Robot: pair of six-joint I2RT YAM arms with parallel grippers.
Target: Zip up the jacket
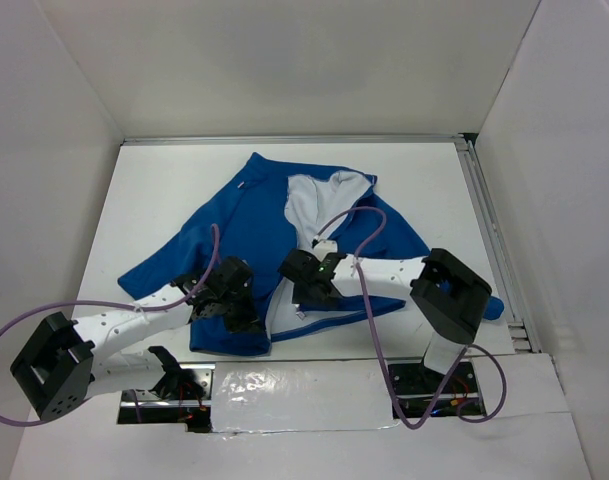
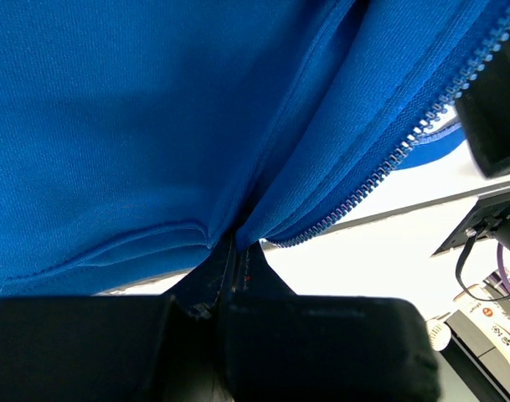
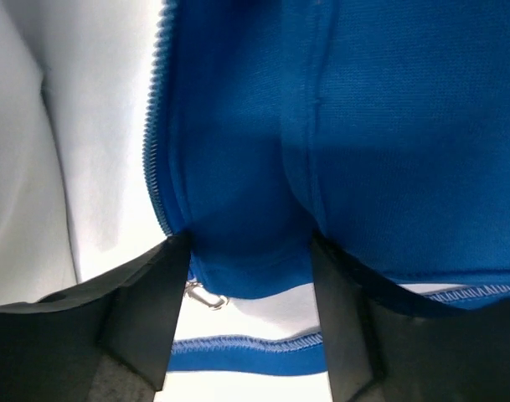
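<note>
The blue jacket [image 1: 234, 230] lies spread on the white table, front open, white lining [image 1: 309, 205] showing. My left gripper [image 1: 234, 300] is at the near hem of the left front panel. In the left wrist view it [image 2: 234, 244] is shut on a fold of blue fabric right beside the zipper teeth [image 2: 388, 163]. My right gripper [image 1: 306, 285] is at the bottom of the other front edge. In the right wrist view it [image 3: 250, 251] is open, its fingers [image 3: 154, 293] straddling the blue hem. A small metal zipper pull [image 3: 206, 295] hangs just below that hem, by the left finger.
A metal rail [image 1: 489, 230] runs along the table's right edge. White walls close in the left, back and right. Purple cables [image 1: 369, 235] loop over the jacket and beside both arms. A foil-taped strip [image 1: 284, 385] lies at the near edge.
</note>
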